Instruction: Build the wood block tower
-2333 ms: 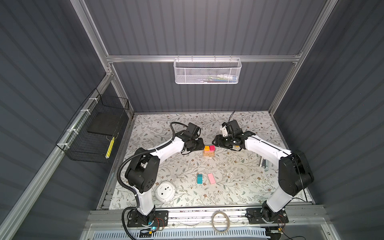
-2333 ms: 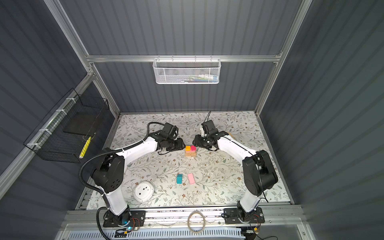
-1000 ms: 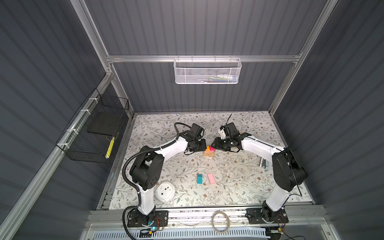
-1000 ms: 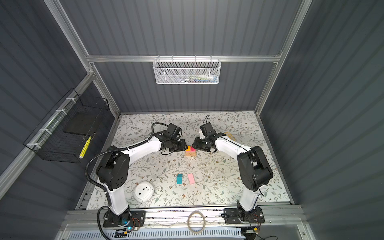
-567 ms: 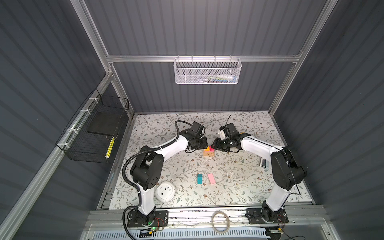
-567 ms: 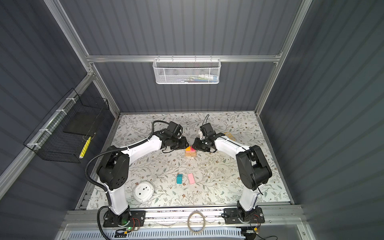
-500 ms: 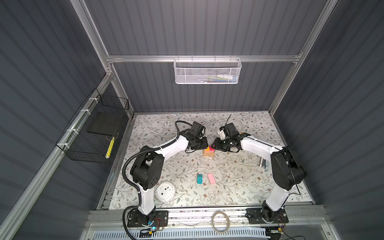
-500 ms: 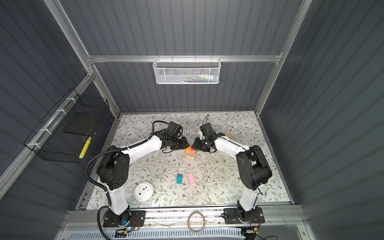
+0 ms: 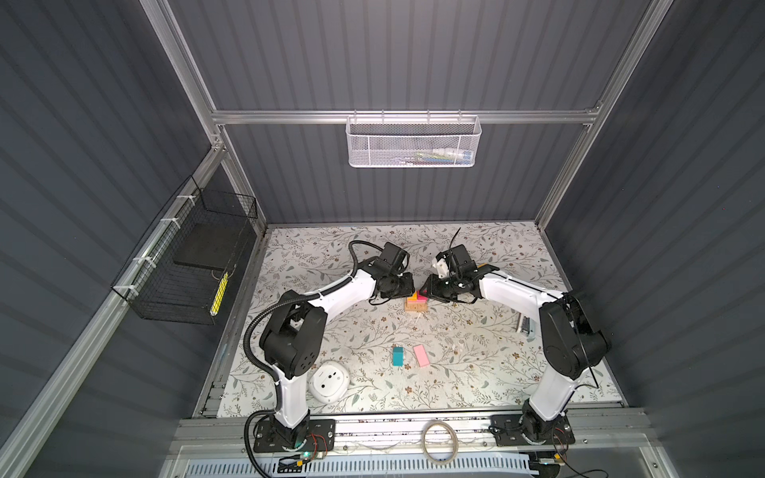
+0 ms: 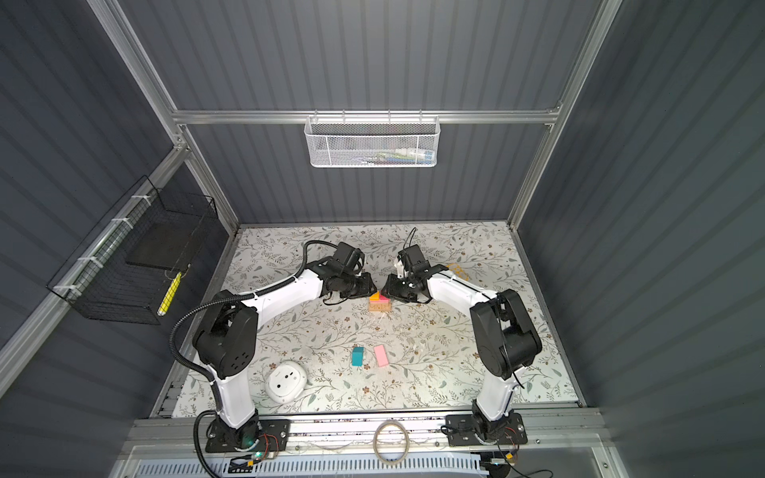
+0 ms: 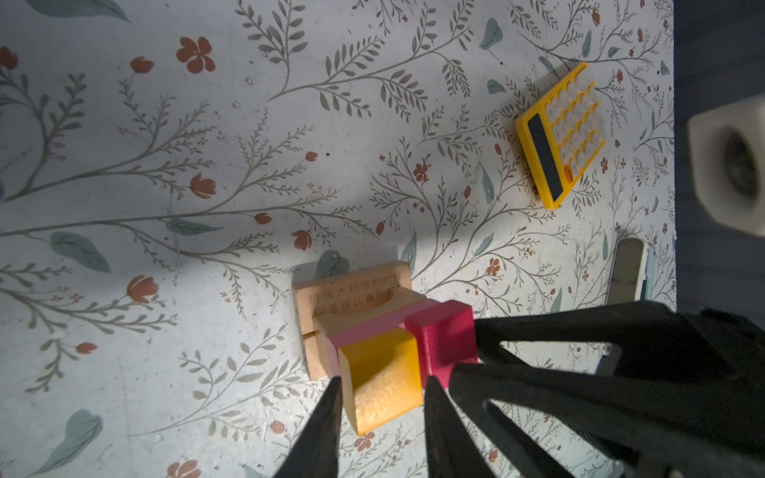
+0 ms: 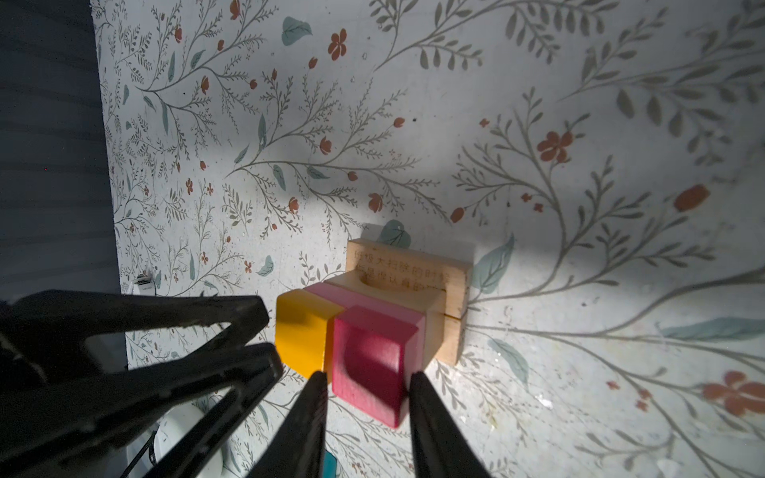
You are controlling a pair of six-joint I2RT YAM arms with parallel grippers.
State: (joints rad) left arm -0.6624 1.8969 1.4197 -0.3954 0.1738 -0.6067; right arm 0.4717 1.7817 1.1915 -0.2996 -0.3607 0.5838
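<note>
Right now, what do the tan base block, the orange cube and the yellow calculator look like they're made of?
The tan base block looks like bare, matt wood, with visible grain and engraved characters. The orange cube is probably wood under matt orange paint; a faint grain seems to show through. The yellow calculator is likely smooth plastic, with pale round keys.

The walls (image 9: 414, 54) are dark gray with long straight ridges, on the back and on both sides. Shiny silver metal posts (image 9: 184, 66) run up the corners, and a silver bar (image 9: 289, 117) goes across the back wall. A white mesh basket (image 9: 410, 145) hangs from that bar. A black wire basket (image 9: 174, 298) hangs on the left wall. The table top (image 9: 476, 351) is pale, with green leaves, thin twigs and little red flowers. A silver rail (image 9: 372, 428) runs along the front edge. Bright patches and soft gray shadows lie on the table.
</note>
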